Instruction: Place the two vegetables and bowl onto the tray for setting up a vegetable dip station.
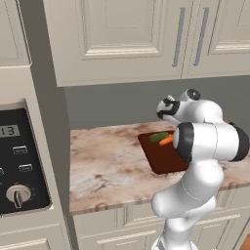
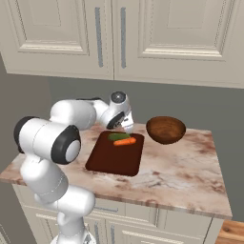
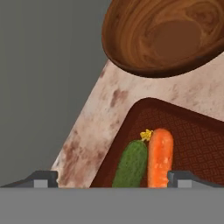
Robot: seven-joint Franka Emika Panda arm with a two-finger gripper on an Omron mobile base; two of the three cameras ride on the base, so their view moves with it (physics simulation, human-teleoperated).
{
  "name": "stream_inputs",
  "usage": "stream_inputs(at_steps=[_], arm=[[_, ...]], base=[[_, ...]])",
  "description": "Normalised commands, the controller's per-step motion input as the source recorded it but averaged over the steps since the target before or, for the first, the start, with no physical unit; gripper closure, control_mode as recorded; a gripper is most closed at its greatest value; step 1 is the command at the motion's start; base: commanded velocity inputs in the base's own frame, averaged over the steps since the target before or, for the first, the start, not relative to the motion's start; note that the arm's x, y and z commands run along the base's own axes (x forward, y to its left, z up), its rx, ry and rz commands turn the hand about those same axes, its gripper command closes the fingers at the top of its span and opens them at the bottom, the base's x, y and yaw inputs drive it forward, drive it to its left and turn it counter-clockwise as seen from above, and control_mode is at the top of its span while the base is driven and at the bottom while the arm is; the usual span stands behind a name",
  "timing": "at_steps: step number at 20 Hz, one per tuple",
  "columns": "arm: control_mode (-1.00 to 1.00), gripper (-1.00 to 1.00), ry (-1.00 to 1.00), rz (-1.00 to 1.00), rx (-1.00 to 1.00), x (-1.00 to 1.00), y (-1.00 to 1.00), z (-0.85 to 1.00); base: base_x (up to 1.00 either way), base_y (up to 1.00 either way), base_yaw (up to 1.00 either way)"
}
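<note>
The dark reddish-brown tray (image 2: 114, 157) lies on the marbled counter. At its far end the green cucumber (image 2: 116, 137) and the orange carrot (image 2: 125, 141) lie side by side, touching. The wooden bowl (image 2: 165, 128) stands on the counter just right of the tray, apart from it. My gripper (image 2: 127, 127) hangs open a little above the two vegetables, holding nothing. The hand view looks down on the cucumber (image 3: 131, 164) and carrot (image 3: 159, 157) between my fingertips (image 3: 43, 178), with the tray (image 3: 197, 135) under them and the bowl (image 3: 170, 35) beyond. The left base view has the carrot (image 1: 166, 141) and tray (image 1: 158, 158) partly behind my arm.
A grey wall stands right behind the counter (image 2: 190, 167), with upper cabinets (image 2: 143, 33) overhead. An oven control panel (image 1: 19, 161) in a tall cabinet bounds the counter on the left. The counter ends at the right (image 2: 221, 190), past the bowl.
</note>
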Motion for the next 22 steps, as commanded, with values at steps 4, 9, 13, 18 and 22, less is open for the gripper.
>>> stream_inputs(at_steps=[4, 9, 13, 18, 22], arm=[[-1.00, -1.00, 0.00, -0.04, 0.00, -0.01, -0.39, 0.09], [-1.00, -1.00, 0.00, 0.00, 0.00, -0.02, -0.40, 0.00], [-1.00, -1.00, 0.00, 0.00, 0.00, 0.00, -0.34, 0.00], [-1.00, -1.00, 0.00, 0.00, 0.00, -0.02, -0.38, 0.00], [-1.00, -1.00, 0.00, 0.00, 0.00, -0.05, -0.41, 0.00]], base=[[0.00, 0.00, 0.00], [0.00, 0.00, 0.00], [0.00, 0.00, 0.00], [0.00, 0.00, 0.00], [0.00, 0.00, 0.00]])
